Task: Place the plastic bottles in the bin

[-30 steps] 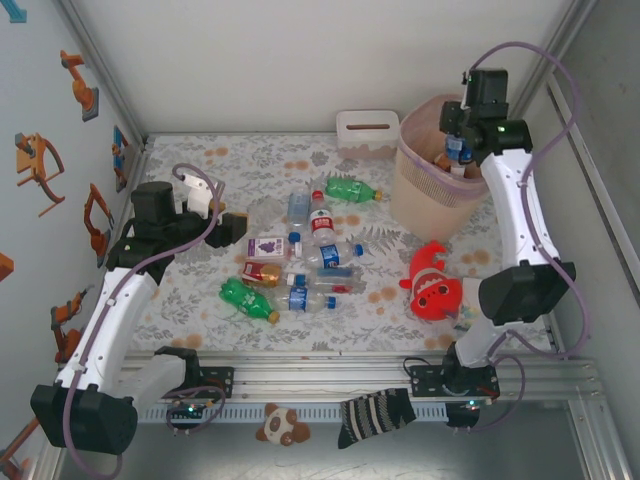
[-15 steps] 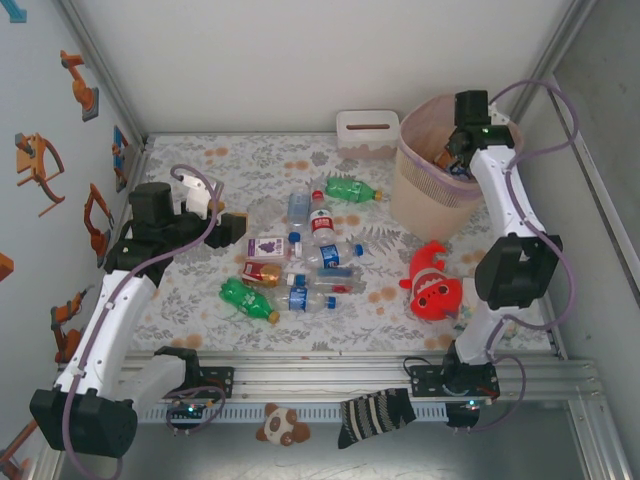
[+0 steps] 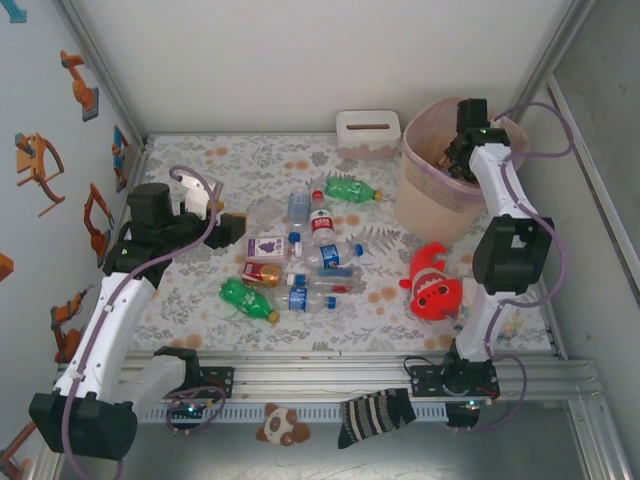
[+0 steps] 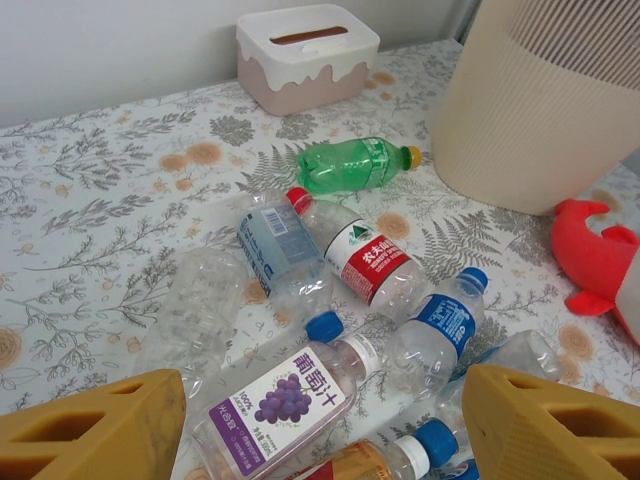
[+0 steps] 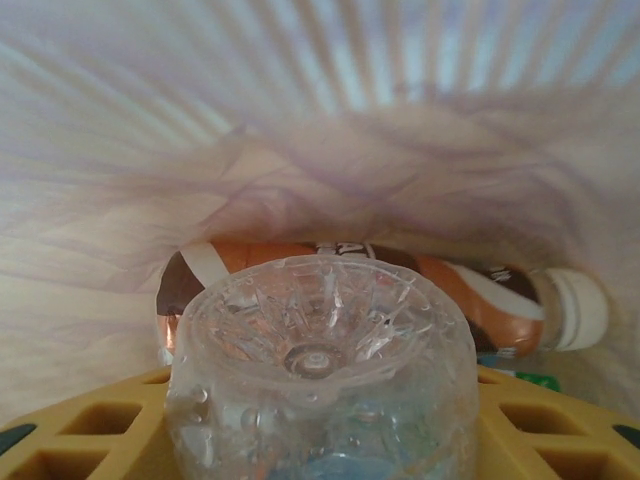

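Observation:
Several plastic bottles lie mid-table: a green one [image 3: 350,188], a red-labelled one [image 3: 322,222], a purple grape-labelled one [image 3: 268,246] and another green one [image 3: 245,298]. My left gripper [image 3: 232,228] hovers open just left of them. In its wrist view the grape bottle [image 4: 285,400] lies below the gap between the yellow fingers [image 4: 100,430]. My right gripper [image 3: 455,160] reaches down inside the pink-beige bin [image 3: 420,190]. It is shut on a clear bottle [image 5: 320,370], whose base faces the camera. A brown-labelled bottle [image 5: 460,290] lies at the bin's bottom.
A white tissue box [image 3: 368,133] stands at the back beside the bin. A red clownfish plush [image 3: 432,285] lies in front of the bin. The cell's walls close in on the left, right and back. A thin liner [image 5: 300,130] drapes the bin's inside.
The right arm has lowered its gripper and the clear bottle from above the rim down into the bin. The left arm has not moved.

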Controlling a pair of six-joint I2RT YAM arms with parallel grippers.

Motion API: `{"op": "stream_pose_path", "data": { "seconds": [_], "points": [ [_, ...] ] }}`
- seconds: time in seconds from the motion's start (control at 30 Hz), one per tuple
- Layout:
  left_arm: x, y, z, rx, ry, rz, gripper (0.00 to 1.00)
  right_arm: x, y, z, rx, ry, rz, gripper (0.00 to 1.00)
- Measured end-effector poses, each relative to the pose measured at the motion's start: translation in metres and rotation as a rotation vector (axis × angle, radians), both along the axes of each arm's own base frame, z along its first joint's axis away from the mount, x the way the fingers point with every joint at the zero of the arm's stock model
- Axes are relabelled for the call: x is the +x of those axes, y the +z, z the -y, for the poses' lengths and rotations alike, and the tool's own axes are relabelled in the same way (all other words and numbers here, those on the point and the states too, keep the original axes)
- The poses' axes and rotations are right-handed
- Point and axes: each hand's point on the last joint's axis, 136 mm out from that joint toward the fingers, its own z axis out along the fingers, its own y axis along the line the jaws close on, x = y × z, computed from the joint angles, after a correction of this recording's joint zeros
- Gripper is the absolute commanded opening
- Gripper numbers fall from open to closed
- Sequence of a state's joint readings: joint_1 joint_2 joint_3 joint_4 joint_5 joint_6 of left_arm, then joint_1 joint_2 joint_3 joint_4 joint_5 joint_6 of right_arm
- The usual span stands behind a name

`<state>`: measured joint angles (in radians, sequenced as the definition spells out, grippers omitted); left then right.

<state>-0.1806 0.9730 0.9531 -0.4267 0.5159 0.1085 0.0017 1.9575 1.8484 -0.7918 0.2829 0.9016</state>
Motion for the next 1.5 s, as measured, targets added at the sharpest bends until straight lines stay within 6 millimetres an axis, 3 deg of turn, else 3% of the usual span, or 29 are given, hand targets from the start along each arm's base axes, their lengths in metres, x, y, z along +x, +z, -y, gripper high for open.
{"op": "stream_pose_path", "data": {
  "seconds": [0.17,0.4,0.73,0.97,1.17,1.5],
  "points": [
    [0.000,0.000,0.000,0.000,0.000,0.001,0.73,-0.010,-0.009,0.005,-0.003,-0.008,-0.054,0.82],
    [0.000,0.000,0.000,0.000,0.002,0.001,0.73,-0.021,-0.005,0.010,-0.022,-0.017,-0.083,0.83],
    [0.001,0.000,-0.001,0.000,0.005,0.001,0.73,-0.033,0.073,0.009,-0.028,-0.009,0.084,0.81],
    [0.001,0.000,-0.001,0.000,0.005,0.001,0.73,-0.037,0.114,-0.001,-0.035,0.087,0.187,0.74],
    [0.001,0.000,-0.002,0.000,0.006,0.002,0.73,-0.027,0.149,-0.037,-0.040,0.357,0.318,0.71],
    [0.001,0.000,-0.002,-0.001,0.006,0.001,0.73,-0.032,0.185,-0.125,-0.130,0.907,0.499,0.71]
  ]
}}
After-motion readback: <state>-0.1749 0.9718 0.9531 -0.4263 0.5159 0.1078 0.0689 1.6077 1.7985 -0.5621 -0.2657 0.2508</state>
